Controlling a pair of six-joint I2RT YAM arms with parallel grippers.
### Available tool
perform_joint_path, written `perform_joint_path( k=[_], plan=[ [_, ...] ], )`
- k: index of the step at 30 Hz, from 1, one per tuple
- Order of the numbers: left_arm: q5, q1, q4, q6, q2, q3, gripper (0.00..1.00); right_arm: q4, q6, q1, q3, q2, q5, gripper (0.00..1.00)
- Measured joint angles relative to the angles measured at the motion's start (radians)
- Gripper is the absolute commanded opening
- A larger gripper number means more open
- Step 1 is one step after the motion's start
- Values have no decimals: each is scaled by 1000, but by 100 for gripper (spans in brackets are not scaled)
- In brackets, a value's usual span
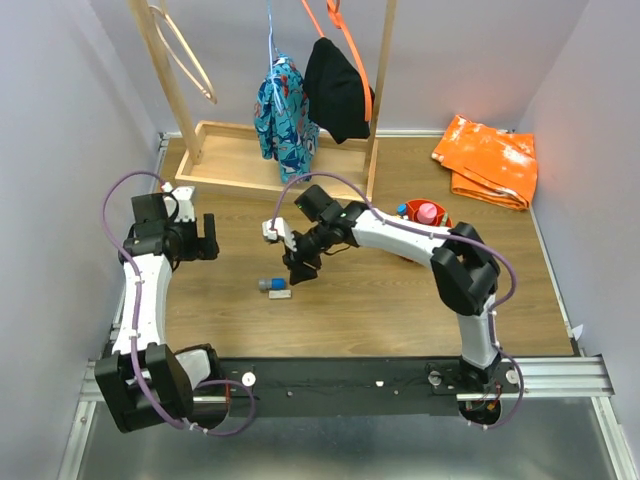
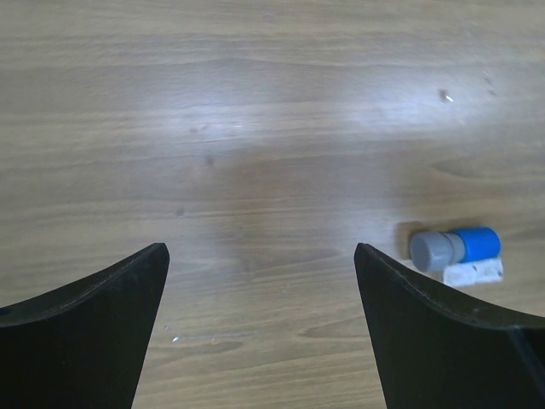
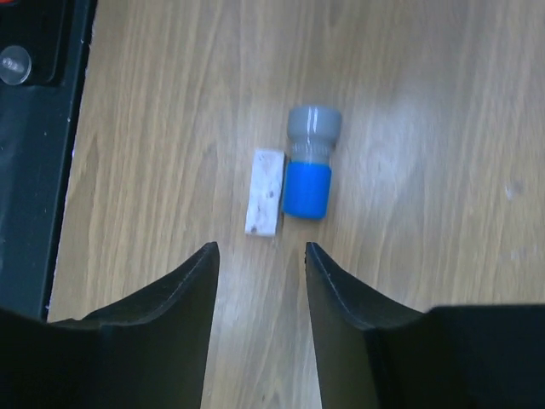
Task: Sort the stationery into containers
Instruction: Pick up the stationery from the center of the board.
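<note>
A short blue stick with a grey cap lies on the wooden table beside a small white eraser. Both show in the top view, the stick and the eraser, and in the left wrist view, the stick and the eraser. My right gripper hovers just short of them, open, nothing between its fingers; from above, the right gripper hangs just to the right of the pair. My left gripper is wide open over bare wood, and the left gripper sits well left of them. The orange cup holds a pink highlighter, half hidden by my right arm.
An orange plastic bag lies at the back right. A wooden rack with hanging clothes stands on a tray base along the back. The black rail with both arm bases runs along the near edge.
</note>
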Motion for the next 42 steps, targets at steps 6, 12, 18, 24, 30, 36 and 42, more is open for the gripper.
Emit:
perform_joint_path(
  k=[6, 12, 18, 24, 30, 36, 42],
  plan=[
    [-36, 64, 0, -40, -21, -11, 99, -32, -34, 51, 168, 142, -44, 26],
    [-37, 65, 1, -49, -29, -13, 99, -71, -47, 83, 241, 214, -76, 13],
    [-37, 65, 2, -52, -11, -13, 99, -114, -64, 95, 299, 274, -103, 24],
    [-36, 65, 10, -54, 21, -13, 99, -147, -90, 109, 303, 302, -105, 32],
    [-31, 65, 19, -56, 39, -13, 99, -155, -101, 124, 294, 307, -92, 50],
    [-15, 65, 32, -56, 43, -13, 99, -124, -102, 127, 260, 302, -85, 50],
    [5, 65, 39, -56, 66, -13, 99, -100, -100, 128, 241, 293, -67, 50]
  ],
)
